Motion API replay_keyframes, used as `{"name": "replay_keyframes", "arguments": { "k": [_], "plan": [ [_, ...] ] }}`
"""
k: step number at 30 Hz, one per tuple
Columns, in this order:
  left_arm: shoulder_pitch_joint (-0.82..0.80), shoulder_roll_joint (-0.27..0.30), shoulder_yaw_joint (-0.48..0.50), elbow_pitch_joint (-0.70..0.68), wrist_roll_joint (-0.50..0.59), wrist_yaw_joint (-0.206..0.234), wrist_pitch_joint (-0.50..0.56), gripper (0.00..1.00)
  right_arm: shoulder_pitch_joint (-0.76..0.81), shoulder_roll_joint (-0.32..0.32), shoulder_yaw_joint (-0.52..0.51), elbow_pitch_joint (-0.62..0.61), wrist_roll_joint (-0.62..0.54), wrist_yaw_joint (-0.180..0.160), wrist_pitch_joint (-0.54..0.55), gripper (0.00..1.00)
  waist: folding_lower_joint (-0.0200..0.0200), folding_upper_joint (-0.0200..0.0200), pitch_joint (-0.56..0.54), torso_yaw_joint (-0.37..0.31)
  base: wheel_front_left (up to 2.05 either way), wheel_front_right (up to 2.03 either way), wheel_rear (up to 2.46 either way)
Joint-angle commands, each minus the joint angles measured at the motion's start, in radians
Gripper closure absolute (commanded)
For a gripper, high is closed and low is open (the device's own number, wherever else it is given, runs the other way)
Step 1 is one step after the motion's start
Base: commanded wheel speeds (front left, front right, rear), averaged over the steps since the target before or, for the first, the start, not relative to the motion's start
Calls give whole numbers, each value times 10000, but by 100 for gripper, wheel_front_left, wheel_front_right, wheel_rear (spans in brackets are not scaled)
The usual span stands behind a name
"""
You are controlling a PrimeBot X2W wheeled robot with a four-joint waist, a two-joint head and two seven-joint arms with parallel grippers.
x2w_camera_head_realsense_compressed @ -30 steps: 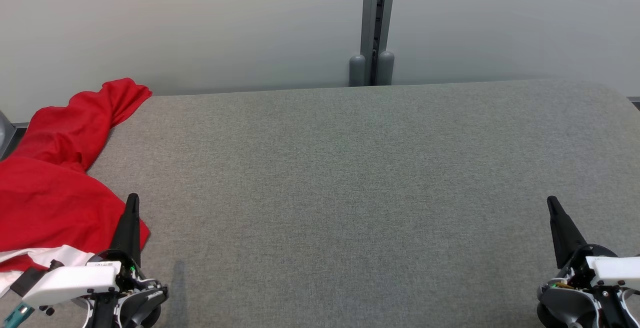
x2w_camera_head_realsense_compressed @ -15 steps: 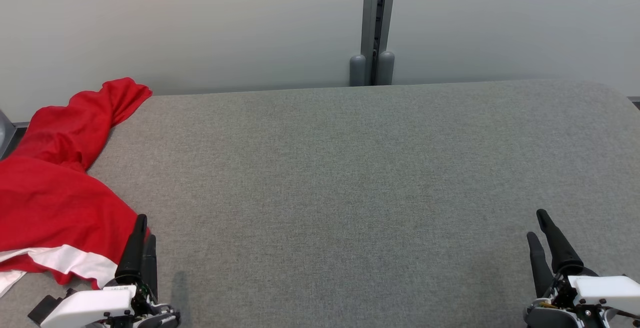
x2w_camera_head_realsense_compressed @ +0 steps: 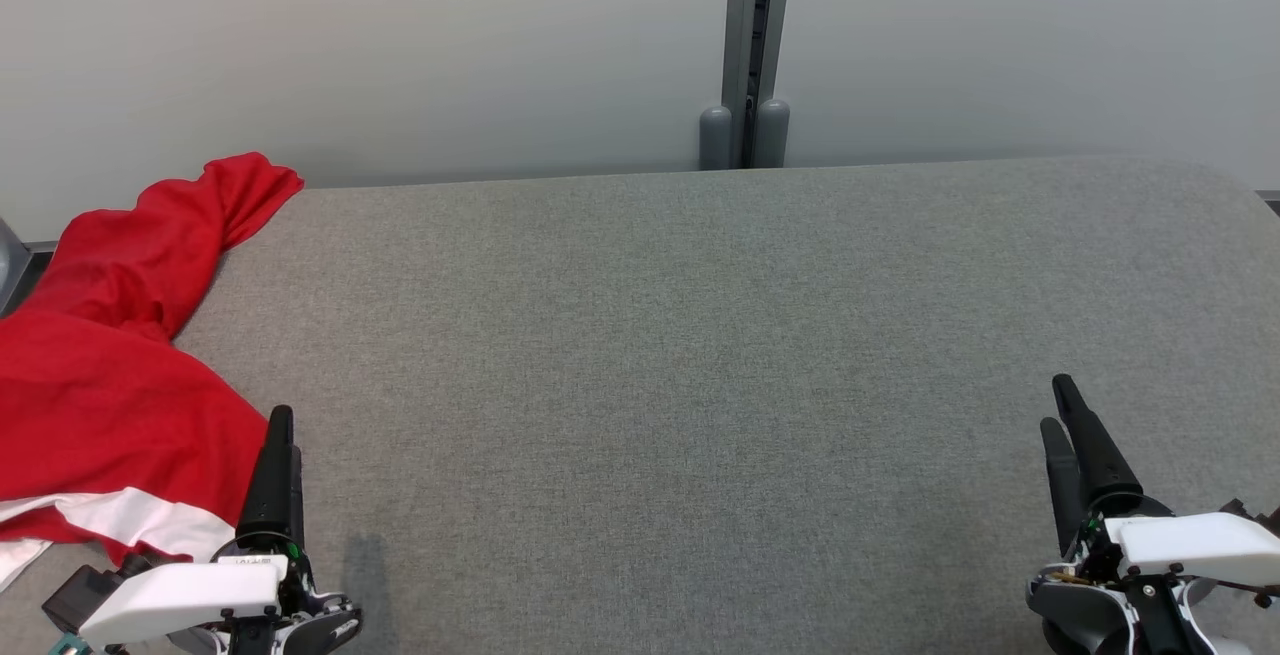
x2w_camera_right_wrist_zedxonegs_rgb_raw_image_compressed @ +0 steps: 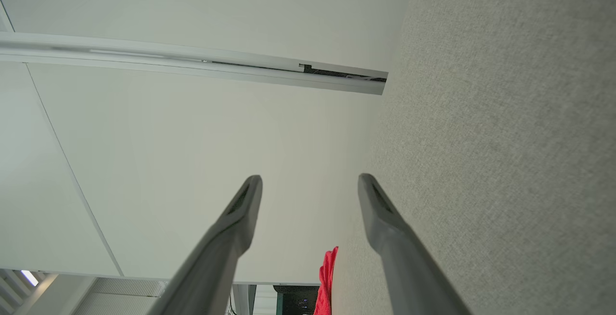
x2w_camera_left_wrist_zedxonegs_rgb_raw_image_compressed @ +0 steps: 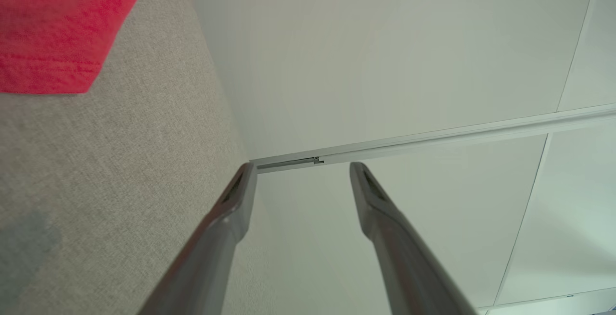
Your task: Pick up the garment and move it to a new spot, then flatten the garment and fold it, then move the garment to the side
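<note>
Red garment [x2w_camera_head_realsense_compressed: 110, 385] lies bunched on the surface [x2w_camera_head_realsense_compressed: 700, 385], far left. Left gripper [x2w_camera_head_realsense_compressed: 283, 432] sits just beside it, right gripper [x2w_camera_head_realsense_compressed: 1054, 405] well apart, both jaws released. Best to pinch a thick fold and lift clear.

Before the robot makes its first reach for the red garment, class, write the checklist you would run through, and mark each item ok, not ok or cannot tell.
1. Left gripper open, nothing between its fingers: ok.
2. Right gripper open, nothing between its fingers: ok.
3. Red garment lying at the left end of the grey table: ok.
4. Whole garment inside the head view: not ok, it runs off the left edge.
5. Left gripper close to the garment's near hem: ok; whether they touch, cannot tell.
6. Garment lying flat: not ok, it is rumpled.
</note>
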State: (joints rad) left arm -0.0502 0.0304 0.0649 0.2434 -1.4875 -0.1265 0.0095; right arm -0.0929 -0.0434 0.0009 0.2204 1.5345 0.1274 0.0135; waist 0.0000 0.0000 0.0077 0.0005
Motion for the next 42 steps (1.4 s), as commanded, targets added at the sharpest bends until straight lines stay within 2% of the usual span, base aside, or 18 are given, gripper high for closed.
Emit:
{"name": "replay_keyframes", "arguments": {
  "k": [1, 3, 15, 31, 42],
  "plan": [
    [-366, 112, -1, -257, 386, -34, -110, 0, -305, -134, 84, -282, -293, 25, -149, 0, 0, 0, 6, -4, 0, 0, 0],
    [-371, 114, -1, -294, 568, -34, -148, 0, -329, -142, 115, -328, -413, 26, -193, 0, 0, 0, 10, -5, 0, 0, 0],
    [-365, 135, -77, -646, 3195, 114, -606, 0, -505, -256, 521, -606, -2386, 30, -648, 0, 0, 0, 16, -27, 0, 0, 0],
    [-272, 155, -558, -973, 7147, 858, -1136, 0, -685, -421, 940, -725, -5706, 35, -1180, 0, 0, 0, 20, -25, 0, 0, 0],
    [-281, 169, -837, -1025, 9067, 1183, -1459, 0, -770, -473, 1147, -701, -7754, 39, -1507, 0, 0, 0, 55, -43, 0, 0, 0]
  ]
}}
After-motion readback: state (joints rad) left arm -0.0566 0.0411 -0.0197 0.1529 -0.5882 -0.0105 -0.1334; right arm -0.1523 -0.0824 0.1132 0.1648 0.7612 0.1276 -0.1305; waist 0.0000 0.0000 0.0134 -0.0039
